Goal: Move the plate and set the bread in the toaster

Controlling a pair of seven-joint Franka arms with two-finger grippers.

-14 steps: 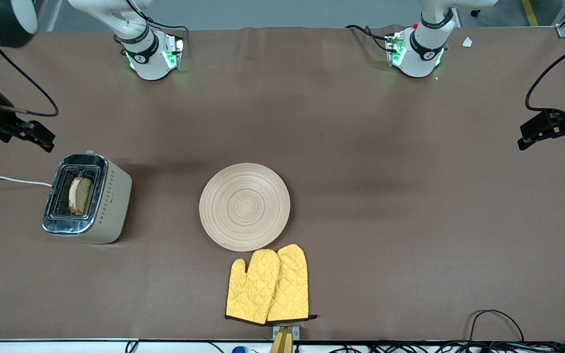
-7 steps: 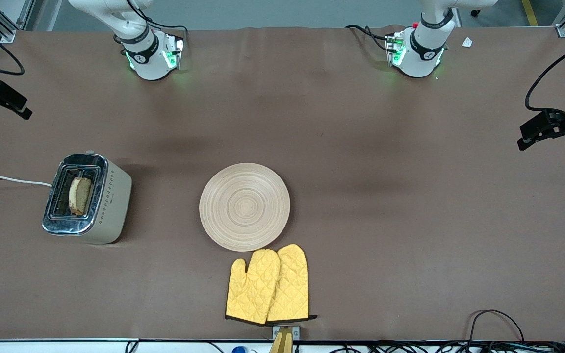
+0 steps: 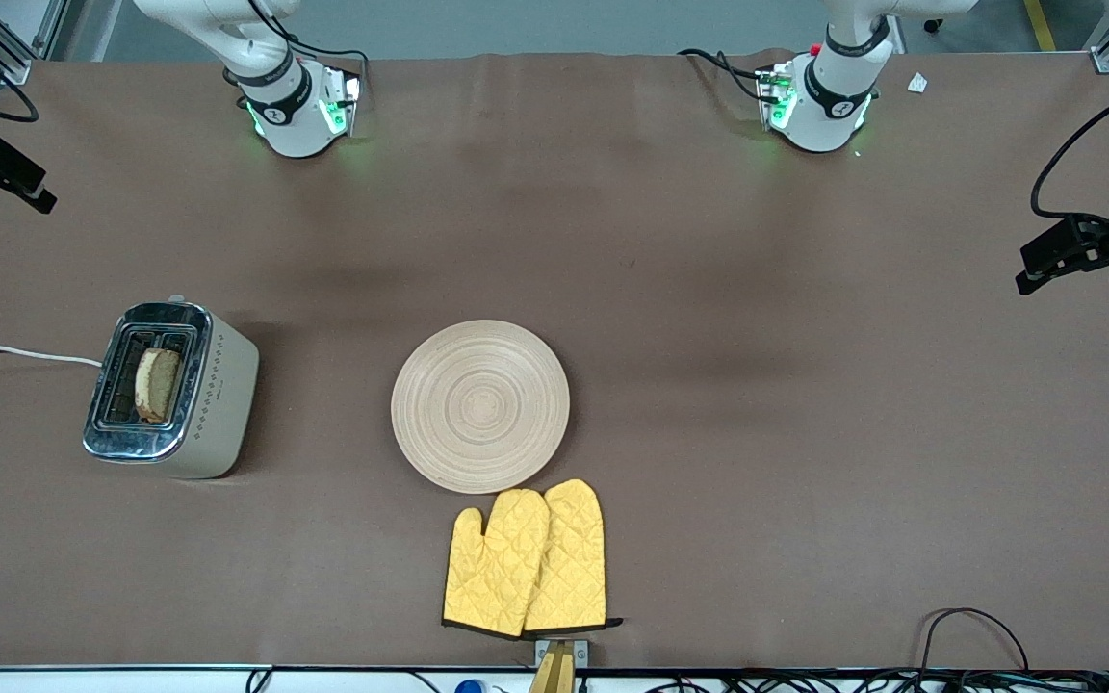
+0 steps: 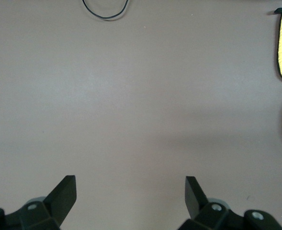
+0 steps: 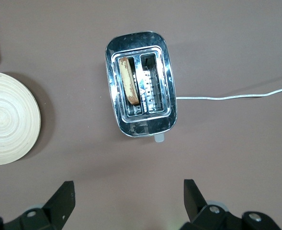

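The cream toaster [image 3: 169, 390] stands at the right arm's end of the table, its white cord [image 3: 15, 353] running off the edge. The brown bread slice [image 3: 157, 384] stands in the slot nearer the plate, its top sticking out. The pale wooden plate [image 3: 480, 405] lies mid-table, bare. My right gripper [image 3: 11, 178] is open and empty, high over the table edge, apart from the toaster. The right wrist view shows the toaster [image 5: 141, 84], the bread [image 5: 129, 87] and the plate [image 5: 9, 123] below my right gripper [image 5: 129, 201]. My left gripper [image 3: 1074, 274] waits, open and empty [image 4: 130, 199].
A pair of yellow oven mitts [image 3: 526, 561] lies beside the plate, nearer to the front camera, touching its rim. A black cable loop [image 3: 973, 630] lies at the front edge toward the left arm's end. Brown cloth covers the table.
My right gripper has moved away from the toaster, up and toward the table's edge at the right arm's end. The bread, plate and left arm have not moved.
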